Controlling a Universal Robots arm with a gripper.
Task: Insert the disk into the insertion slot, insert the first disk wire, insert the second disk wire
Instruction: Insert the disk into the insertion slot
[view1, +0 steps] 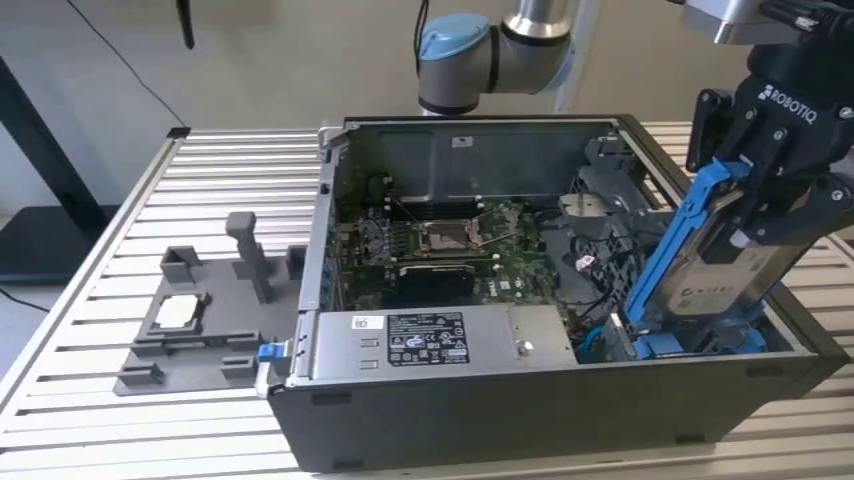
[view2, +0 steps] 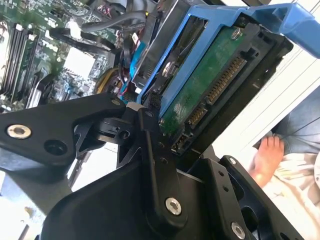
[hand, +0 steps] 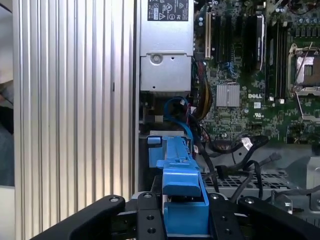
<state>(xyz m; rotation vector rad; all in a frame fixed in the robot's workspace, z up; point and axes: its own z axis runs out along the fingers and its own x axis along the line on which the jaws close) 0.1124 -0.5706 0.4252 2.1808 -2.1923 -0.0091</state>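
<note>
In the exterior view my gripper (view1: 763, 228) is shut on the disk (view1: 714, 275), a silver-grey drive in a bright blue frame. The disk hangs nearly upright, and its lower end dips into the insertion slot (view1: 674, 345), the blue-fitted bay at the open case's corner nearest the camera, on the exterior view's right. The second wrist view shows the disk's green circuit-board underside (view2: 210, 85) and connectors between the black fingers (view2: 155, 150). In the first wrist view the blue frame (hand: 177, 167) stands between the fingers (hand: 147, 217) above the slot. A blue wire (hand: 176, 107) and black wires (hand: 235, 150) lie loose beside the bay.
The open computer case (view1: 534, 410) sits on a slatted metal table (view1: 240, 170). Inside are the grey power-supply box (view1: 427, 345) and the green motherboard (view1: 454, 245). A grey fixture (view1: 200, 320) stands on the exterior view's left. A person's bare hand (view2: 265, 155) shows beyond the table.
</note>
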